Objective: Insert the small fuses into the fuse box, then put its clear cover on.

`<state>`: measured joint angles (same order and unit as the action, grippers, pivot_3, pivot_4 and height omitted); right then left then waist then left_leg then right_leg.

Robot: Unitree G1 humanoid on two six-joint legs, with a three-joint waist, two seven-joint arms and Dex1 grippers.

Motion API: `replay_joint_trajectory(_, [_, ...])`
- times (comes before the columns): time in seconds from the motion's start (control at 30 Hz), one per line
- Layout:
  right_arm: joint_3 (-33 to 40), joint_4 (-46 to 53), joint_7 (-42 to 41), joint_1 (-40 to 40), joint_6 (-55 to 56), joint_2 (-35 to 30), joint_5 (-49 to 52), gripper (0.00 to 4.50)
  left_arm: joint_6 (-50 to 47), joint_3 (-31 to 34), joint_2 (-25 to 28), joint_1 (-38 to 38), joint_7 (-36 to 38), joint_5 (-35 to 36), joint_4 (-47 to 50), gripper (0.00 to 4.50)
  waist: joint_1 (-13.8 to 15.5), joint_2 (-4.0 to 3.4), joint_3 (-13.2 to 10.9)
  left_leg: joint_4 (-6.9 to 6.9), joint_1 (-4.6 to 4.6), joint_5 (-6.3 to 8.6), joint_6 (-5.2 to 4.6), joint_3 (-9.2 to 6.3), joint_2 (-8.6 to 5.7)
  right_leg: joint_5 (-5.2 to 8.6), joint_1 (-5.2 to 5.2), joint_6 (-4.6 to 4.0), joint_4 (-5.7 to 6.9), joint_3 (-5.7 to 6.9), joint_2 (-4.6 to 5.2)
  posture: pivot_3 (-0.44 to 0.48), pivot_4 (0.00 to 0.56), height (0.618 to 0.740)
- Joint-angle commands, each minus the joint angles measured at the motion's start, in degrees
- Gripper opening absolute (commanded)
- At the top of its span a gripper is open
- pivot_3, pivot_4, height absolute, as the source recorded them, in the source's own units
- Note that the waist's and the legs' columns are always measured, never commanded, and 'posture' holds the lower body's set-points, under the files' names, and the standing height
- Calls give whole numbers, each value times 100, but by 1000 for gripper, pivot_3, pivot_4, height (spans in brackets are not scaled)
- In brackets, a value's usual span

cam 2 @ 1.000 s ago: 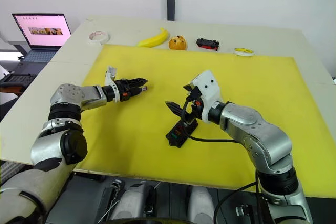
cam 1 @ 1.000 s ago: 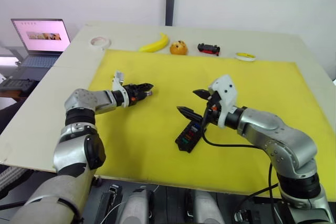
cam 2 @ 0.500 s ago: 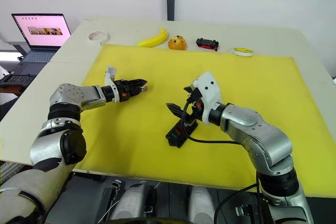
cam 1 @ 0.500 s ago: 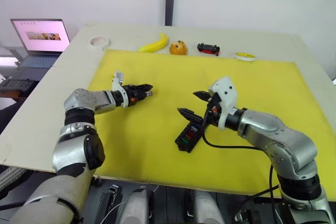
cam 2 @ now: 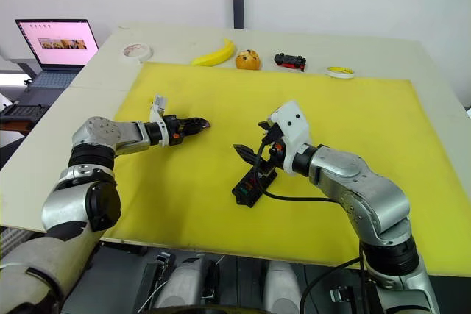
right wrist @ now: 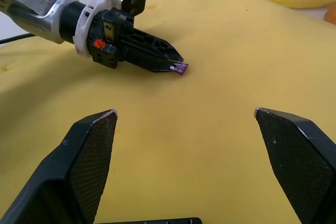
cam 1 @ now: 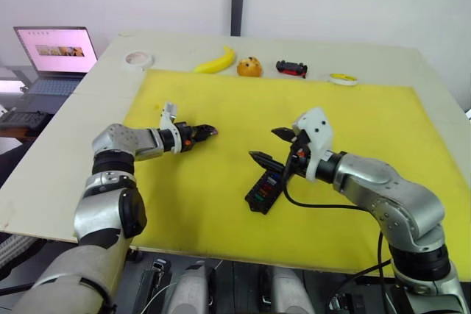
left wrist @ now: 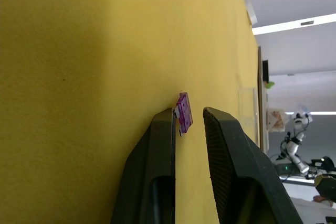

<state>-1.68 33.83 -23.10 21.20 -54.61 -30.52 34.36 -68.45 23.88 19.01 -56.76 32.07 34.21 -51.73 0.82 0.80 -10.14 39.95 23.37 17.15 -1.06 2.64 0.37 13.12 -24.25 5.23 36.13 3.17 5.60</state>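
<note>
One purple fuse point(left wrist: 184, 113) to seat, judging by the scene: between the very tips of the closing left gripper point(cam 1: 210, 131), still on the yellow mat point(cam 1: 368, 108), left of centre. Hard to tell from the left wrist view how squarely it will be pinched, since lying closer to one finger than the other, with most of its body standing out past the tips. Nearer and to the right of that, on the mat, the fuse box point(cam 1: 263, 190), with its long axis slanting from near-left to far-right and a few coloured fuses already showing in its top. Just above its far end, the right gripper point(cam 1: 263, 143), spread wide and holding nothing, pointing left toward the other arm. Well apart as yet, fuse and box. For the coming move, probably: pinch the fuse, carry it rightward and nearer, then turn it to line up with a free slot along that slanted axis. Nearer to the box by far, the right arm, yet empty; farther, the left arm, not yet loaded. Likely risks: a thin grip slipping on so small a chip, and crowding by the open right fingers over the box.
</note>
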Motion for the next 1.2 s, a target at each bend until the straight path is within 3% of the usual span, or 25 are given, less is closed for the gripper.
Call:
replay_joint_trajectory(0.03, [155,265,16,22,30,-53,13,4500,-110,-107,-133,-26,21,-41,-141,923,1,0,0,0,0,0,0,0,0,0,0,0,0,0,0,0,150,740])
replay_joint_trajectory(0.1, [157,273,21,17,23,-56,13,4500,-97,-103,-134,-26,13,-41,-151,923,0,0,0,0,0,0,0,0,0,0,0,0,0,0,0,0,150,740])
replay_joint_trajectory(0.17, [158,280,22,14,17,-60,15,4500,-74,-102,-136,-22,-5,-49,-161,309,1,0,0,0,0,0,0,0,0,0,0,0,0,0,0,0,150,740])
replay_joint_trajectory(0.23, [165,283,17,11,15,-69,19,4500,-72,-114,-125,-8,11,-54,-146,44,0,0,0,0,0,0,0,0,0,0,0,0,0,0,0,0,150,740])
replay_joint_trajectory(0.6, [403,347,90,-63,-104,72,318,4500,-640,176,138,-25,-24,300,531,44,-23,1,-2,-3,1,0,0,1,2,0,-6,0,1,0,0,0,150,740])
replay_joint_trajectory(0.8, [1357,320,917,-33,-688,1230,2162,4500,-2289,637,138,-29,-13,1359,2398,44,-29,7,-9,-4,9,-1,2,0,12,0,-14,0,2,-1,-3,0,150,740])
replay_joint_trajectory(1.03, [1677,64,2301,74,-608,1804,4105,4500,-2405,564,114,94,-582,3022,3236,44,-33,3,-9,-4,7,-3,7,-2,13,-1,-16,-2,3,-6,2,0,150,740])
replay_joint_trajectory(1.2, [1599,-148,3190,175,-141,1881,5030,4500,-2405,390,-96,225,-1075,3708,3600,44,-28,3,-9,-6,7,-3,7,0,12,-1,-17,-3,1,-7,4,0,150,740])
